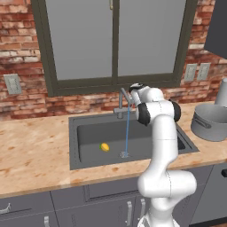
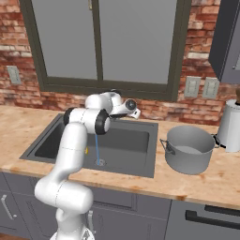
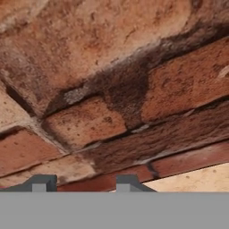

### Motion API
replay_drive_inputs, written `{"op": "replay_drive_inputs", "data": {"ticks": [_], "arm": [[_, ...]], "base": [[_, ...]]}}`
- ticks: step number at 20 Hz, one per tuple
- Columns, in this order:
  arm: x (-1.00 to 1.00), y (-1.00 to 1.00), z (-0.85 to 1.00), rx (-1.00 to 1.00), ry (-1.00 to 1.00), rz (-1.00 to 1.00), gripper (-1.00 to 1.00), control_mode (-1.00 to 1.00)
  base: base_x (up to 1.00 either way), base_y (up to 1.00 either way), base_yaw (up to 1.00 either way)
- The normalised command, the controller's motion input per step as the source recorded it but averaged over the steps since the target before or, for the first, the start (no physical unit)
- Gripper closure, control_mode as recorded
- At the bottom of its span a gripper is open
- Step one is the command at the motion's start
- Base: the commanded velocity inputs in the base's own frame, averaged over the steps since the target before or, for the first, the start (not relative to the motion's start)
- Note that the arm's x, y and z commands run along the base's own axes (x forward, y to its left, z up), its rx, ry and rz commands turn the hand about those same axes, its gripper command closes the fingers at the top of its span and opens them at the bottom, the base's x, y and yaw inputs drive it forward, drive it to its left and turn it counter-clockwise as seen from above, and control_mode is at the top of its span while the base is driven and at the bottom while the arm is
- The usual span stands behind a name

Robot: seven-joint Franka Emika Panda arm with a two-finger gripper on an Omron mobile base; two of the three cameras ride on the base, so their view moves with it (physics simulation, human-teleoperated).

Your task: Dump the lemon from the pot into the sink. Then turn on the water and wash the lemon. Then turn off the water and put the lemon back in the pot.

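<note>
The yellow lemon (image 1: 104,146) lies on the floor of the dark grey sink (image 1: 88,133), left of the drain (image 1: 124,154). A thin stream of water (image 1: 127,131) falls from the grey gooseneck tap (image 1: 121,104) onto the drain. My gripper (image 1: 132,91) hovers at the tap's top right, beside the spout, pointing at the brick wall. In the hand view its fingertips (image 3: 44,182) stand well apart with nothing between them, so the gripper (image 3: 85,183) holds nothing. The grey pot (image 1: 210,122) stands upright on the counter to the right of the sink (image 2: 140,136).
A white paper towel roll (image 2: 230,126) stands on the counter behind the pot (image 2: 190,149). The brick wall and window sill run close behind the tap. Wooden counter (image 1: 35,150) stretches left of the sink. My own arm hangs over the sink's right half.
</note>
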Motion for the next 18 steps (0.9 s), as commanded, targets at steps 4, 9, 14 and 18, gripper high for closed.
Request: {"op": "replay_drive_inputs", "data": {"ticks": [4,9,14,18], "arm": [[0.04,-0.37,0.00,0.03,0.04,0.00,-1.00,-1.00],[0.02,-0.29,0.08,0.08,0.01,0.00,-1.00,-1.00],[0.00,-0.23,0.39,0.12,-0.05,0.00,-1.00,-1.00],[0.00,-0.14,0.45,0.10,-0.10,0.00,-1.00,-1.00]], "base": [[0.00,0.00,0.00],[0.00,0.00,0.00],[0.00,0.00,0.00],[0.00,0.00,0.00]]}}
